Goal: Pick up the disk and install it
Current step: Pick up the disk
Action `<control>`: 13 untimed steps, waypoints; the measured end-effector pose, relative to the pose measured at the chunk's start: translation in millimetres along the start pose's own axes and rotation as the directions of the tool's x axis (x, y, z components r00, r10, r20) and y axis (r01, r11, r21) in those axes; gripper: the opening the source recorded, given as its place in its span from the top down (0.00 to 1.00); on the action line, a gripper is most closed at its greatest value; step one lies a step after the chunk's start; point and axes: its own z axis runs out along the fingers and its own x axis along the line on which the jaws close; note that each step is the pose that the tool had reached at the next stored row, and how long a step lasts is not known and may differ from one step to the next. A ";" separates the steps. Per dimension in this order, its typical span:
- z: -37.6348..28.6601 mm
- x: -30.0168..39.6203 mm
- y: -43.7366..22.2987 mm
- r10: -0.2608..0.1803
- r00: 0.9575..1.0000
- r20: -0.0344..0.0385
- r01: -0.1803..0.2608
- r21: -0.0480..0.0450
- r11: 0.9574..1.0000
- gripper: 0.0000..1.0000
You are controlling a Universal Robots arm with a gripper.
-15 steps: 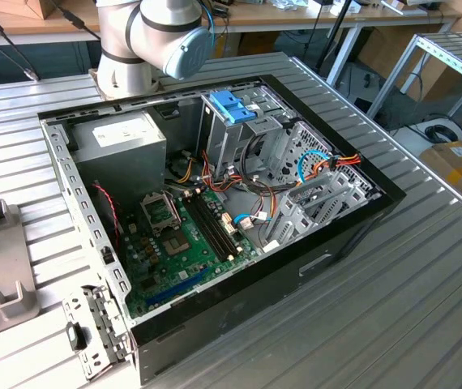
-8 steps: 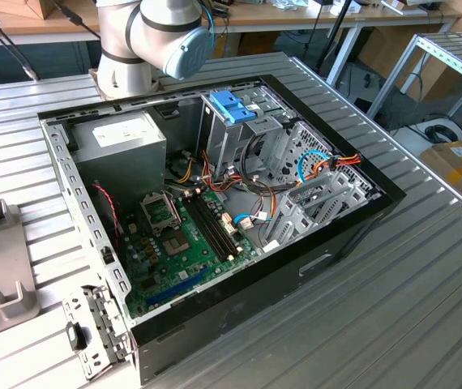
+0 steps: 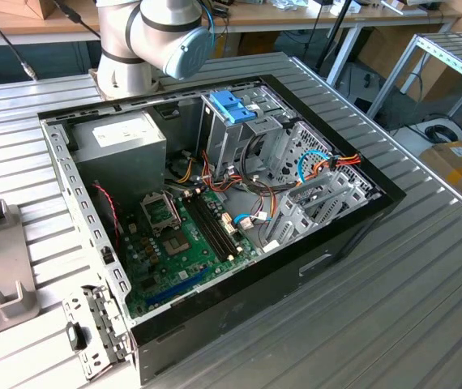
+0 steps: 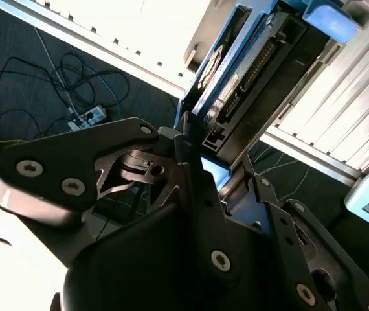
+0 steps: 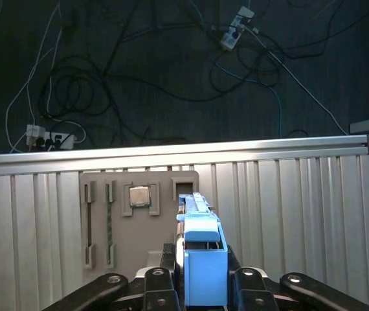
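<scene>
disk (image 5: pixel 201 269) | clamped edge-on between fingers (image 4: pixel 197 194); grey fixture (image 5: pixel 139 220) beyond its end

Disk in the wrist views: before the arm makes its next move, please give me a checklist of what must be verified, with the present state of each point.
1. The disk sits inside the gripper, in both wrist views: ok.
2. Grip is firm: cannot tell.
3. The disk is free of the grey holder tray: cannot tell.
4. Processor chip stays apart from the disk: ok.
5. Computer case is open, drive cage uncovered: ok.
6. Cables clear of the cage: not ok, they crowd its base.
</scene>
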 end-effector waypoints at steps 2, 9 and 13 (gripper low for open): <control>-3.1 -0.1 0.1 0.000 1.000 0.000 0.000 0.000 1.000 0.63; -12.0 -0.4 0.6 0.000 1.000 0.000 0.000 0.000 1.000 0.63; -17.0 -0.6 0.8 0.000 1.000 0.000 0.000 0.000 1.000 0.63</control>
